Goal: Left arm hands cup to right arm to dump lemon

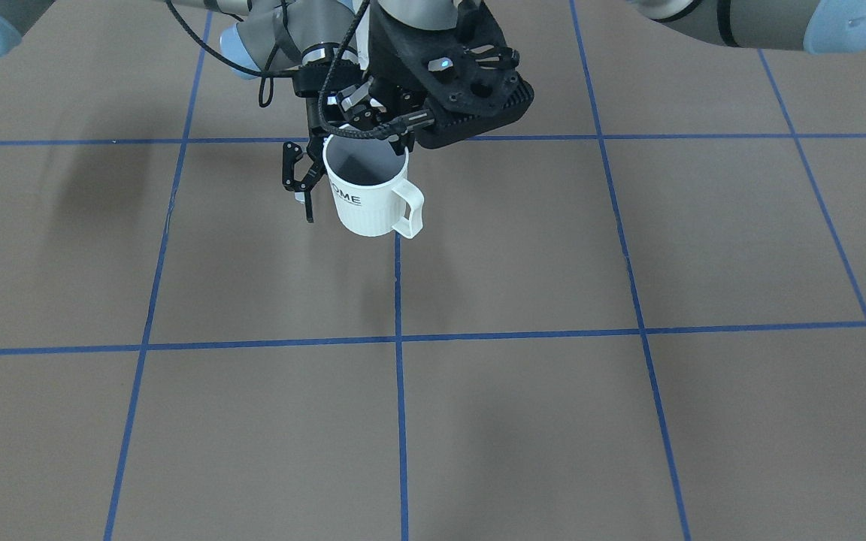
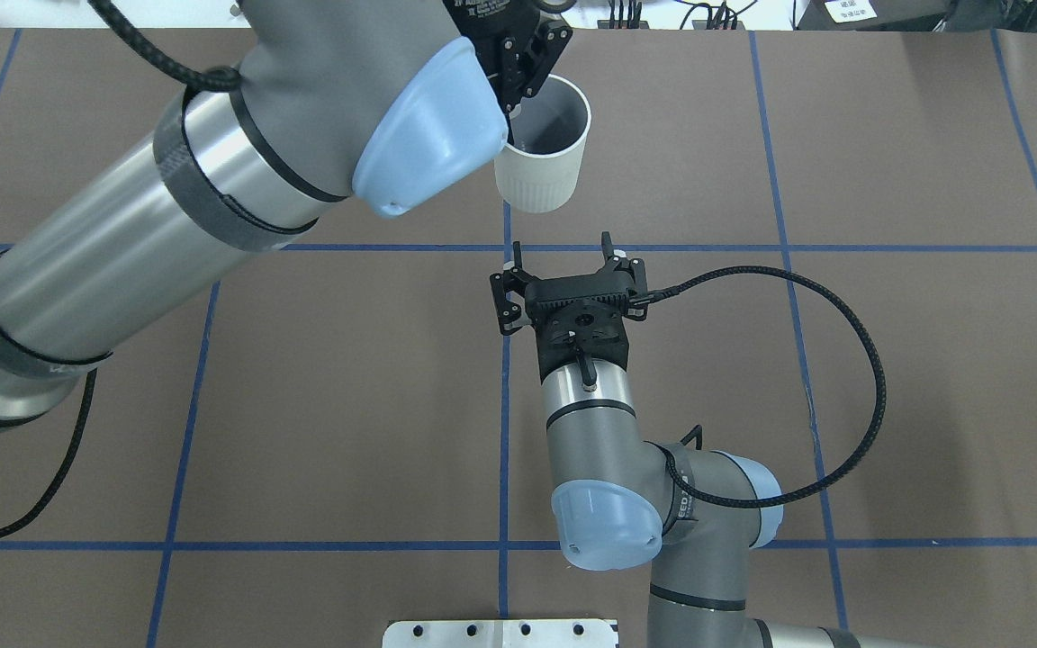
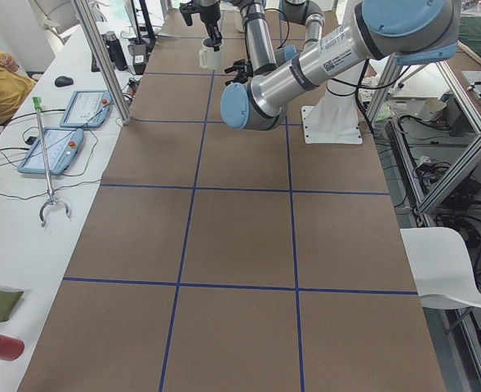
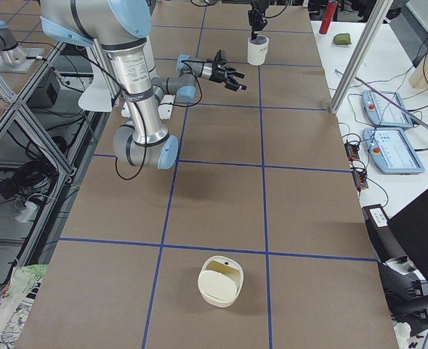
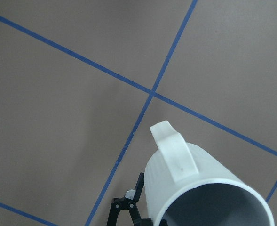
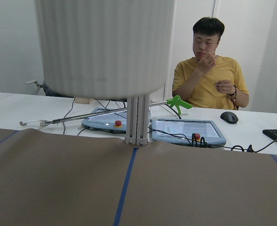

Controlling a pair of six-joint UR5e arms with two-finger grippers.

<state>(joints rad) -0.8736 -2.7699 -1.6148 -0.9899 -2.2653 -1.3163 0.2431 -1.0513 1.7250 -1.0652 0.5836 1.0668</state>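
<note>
My left tool [image 2: 518, 90] is clamped on the cup's [image 1: 369, 199] rim, holding it upright above the counter [image 1: 252, 263] so nothing spills; I cannot see the lemon. My right tool [image 2: 563, 263] has let go of it and backs away, fingers apart after the handover

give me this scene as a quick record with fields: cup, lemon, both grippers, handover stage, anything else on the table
cup: white mug, upright, held in the air above the table
lemon: not seen in any view
left gripper: shut on the cup's rim, from above
right gripper: open, level, aimed at the cup, apart from it
handover stage: made
other: white round container on the table, far from both arms
</note>
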